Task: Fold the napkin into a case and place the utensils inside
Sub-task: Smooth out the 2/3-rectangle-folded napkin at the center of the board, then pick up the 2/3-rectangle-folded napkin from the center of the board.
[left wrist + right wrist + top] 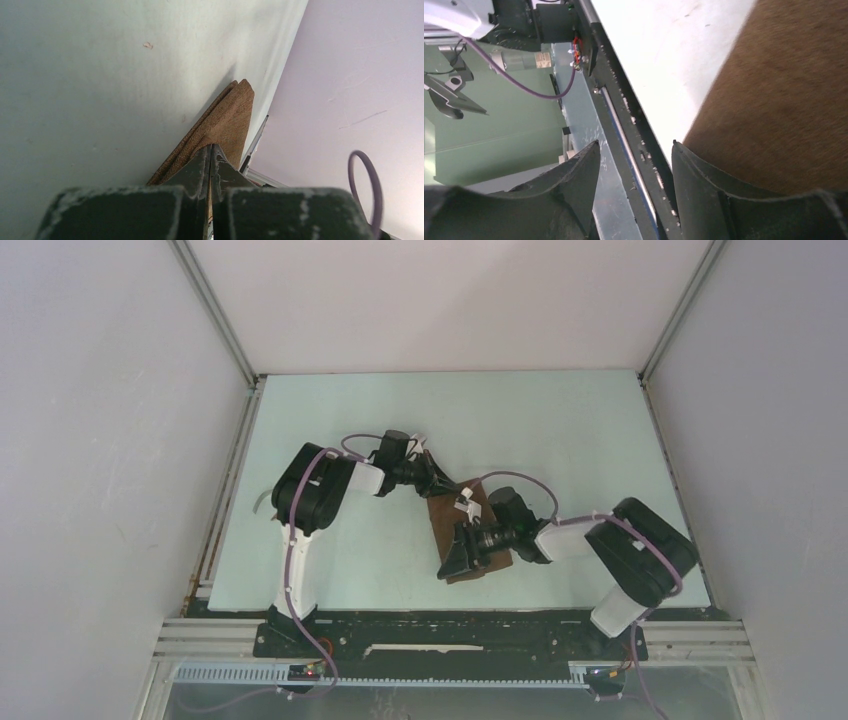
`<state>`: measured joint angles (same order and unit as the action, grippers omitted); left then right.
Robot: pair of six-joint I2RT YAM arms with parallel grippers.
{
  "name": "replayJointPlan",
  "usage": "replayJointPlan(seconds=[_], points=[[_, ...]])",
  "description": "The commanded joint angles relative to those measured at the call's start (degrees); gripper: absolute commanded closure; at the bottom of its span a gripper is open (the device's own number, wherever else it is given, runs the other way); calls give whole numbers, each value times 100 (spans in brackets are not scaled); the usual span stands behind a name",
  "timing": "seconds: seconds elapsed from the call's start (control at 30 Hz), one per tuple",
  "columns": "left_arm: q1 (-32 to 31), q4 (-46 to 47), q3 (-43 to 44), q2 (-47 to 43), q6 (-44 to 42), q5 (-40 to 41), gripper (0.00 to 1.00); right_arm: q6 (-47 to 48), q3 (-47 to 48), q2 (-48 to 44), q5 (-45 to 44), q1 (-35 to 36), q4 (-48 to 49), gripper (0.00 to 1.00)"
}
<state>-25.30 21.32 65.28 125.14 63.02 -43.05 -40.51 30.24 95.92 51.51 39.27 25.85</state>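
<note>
Entry: napkin (447, 518), plain dark brown cloth, folded into a roughly rectangular pad. In the top view it is being shown lying slantwise at the centre of the pale table (400, 410), running from just above centre down toward the lower right of centre. Its upper left end is being met by the left gripper (438, 483), which is reaching in from the left of the frame. In the left wrist view the left gripper (210, 150) is being shown with its jaws pressed fully together on the near edge of the napkin (230, 117). The layered cloth is stretching away toward the upper middle of that frame, and a shadow is being cast on the table (100, 100) to its left. A loop of purple cable (365, 185) is being seen at lower right. The lower part of the pad is being overhung by the right gripper (452, 565), entering from the right. In the right wrist view the right gripper (635, 150) is being held well apart with nothing between its fingers. One finger is being shown over the napkin (784, 100) at its edge, the other over the dark rail (621, 107) bordering the table (664, 40).
</note>
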Motion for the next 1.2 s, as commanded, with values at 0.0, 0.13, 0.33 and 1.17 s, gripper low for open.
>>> replayJointPlan(seconds=[0.0,0.13,0.33,1.17], points=[[38,-347,72,203,-142,455,100,472,-40,-738,-380,221,-938,36],[49,-407,112,197,-167,447,100,491,-225,-324,-477,167,-642,36],[51,-712,229,-235,-383,364,100,288,-201,-602,-547,119,-706,37],[-727,-1869,1068,-676,-805,582,85,1280,61,-1861,-1267,-3074,-3769,35]])
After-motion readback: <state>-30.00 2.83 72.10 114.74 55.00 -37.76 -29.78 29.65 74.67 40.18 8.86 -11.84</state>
